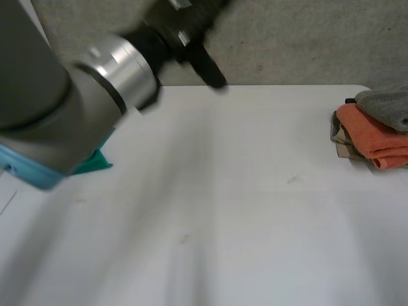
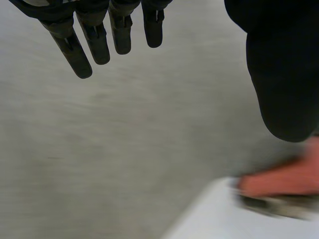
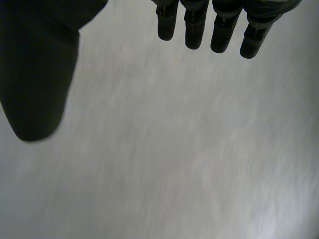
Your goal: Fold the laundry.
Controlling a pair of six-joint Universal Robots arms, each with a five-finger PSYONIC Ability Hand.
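Desk surface nearest the robot is white, and the left arm crosses it from 9 o'clock. Under that arm, at 9 o'clock, a teal piece peeks out; I cannot tell what it is. At 3 o'clock sits the folded laundry stack, orange on tan with grey on top, so that part looks done. Whether more waits to be folded is unclear. At 12 o'clock, the left robot hand is raised high above the desk, fingers straight and apart, holding nothing. The right robot hand is likewise spread and empty. No writing or label is readable
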